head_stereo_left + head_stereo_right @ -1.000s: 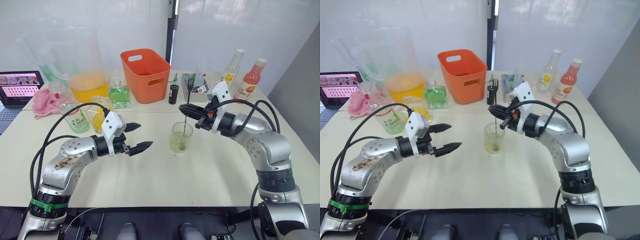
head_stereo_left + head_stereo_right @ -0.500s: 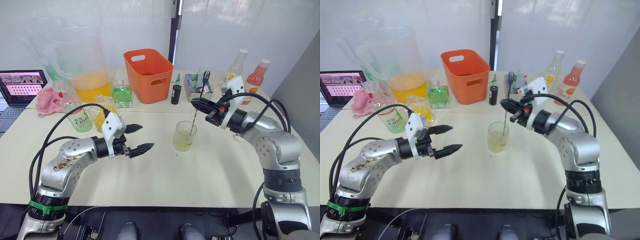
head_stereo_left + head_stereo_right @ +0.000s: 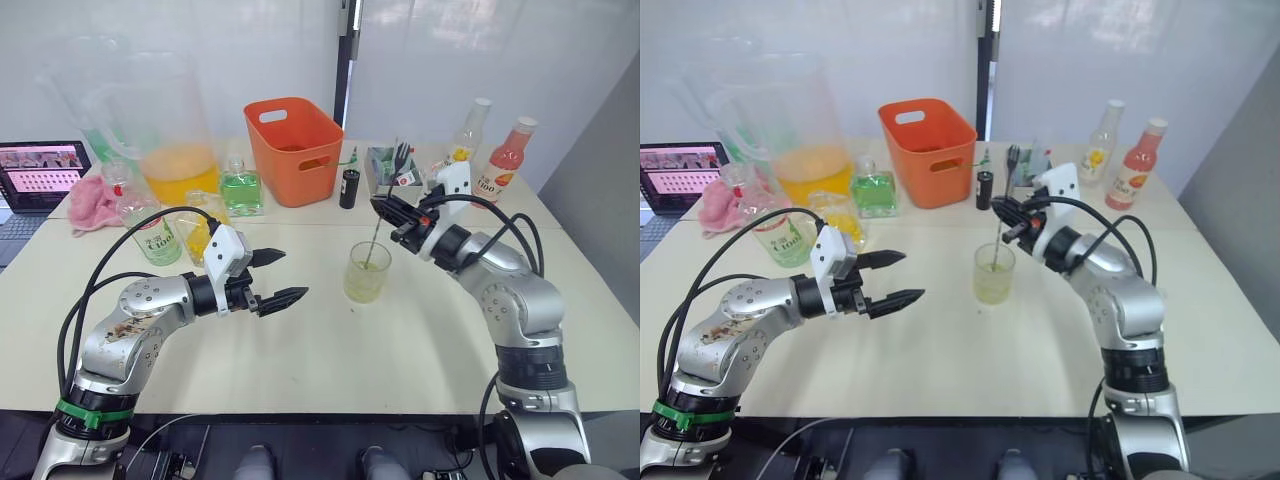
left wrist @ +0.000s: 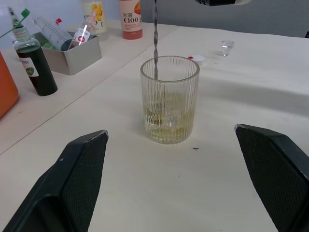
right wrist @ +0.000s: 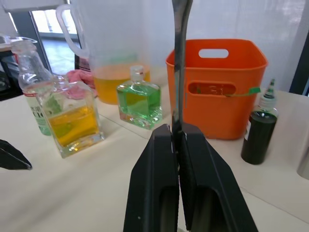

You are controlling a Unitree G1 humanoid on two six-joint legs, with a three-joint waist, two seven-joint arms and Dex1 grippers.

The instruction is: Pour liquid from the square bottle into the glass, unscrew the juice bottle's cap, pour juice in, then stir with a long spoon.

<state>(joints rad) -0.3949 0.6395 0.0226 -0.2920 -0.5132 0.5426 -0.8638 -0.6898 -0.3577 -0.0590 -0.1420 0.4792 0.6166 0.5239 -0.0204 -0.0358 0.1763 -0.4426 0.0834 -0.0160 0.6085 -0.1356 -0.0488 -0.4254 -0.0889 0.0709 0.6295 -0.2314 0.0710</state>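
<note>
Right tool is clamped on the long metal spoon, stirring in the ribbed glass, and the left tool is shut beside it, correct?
Not quite. The left tool is open, its black fingers spread, as the left wrist view shows. The right tool does clamp the long metal spoon standing in the ribbed glass.

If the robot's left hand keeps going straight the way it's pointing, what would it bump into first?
Most likely the ribbed glass. It sits straight ahead of the open left gripper, with bare table in between. The spoon stands inside it.

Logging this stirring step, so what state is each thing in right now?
glass: upright, part full of pale liquid
long spoon: tilted, lower end in glass
right gripper: shut on the spoon
left gripper: open, holding nothing
yellow square bottle: upright, part full
</note>
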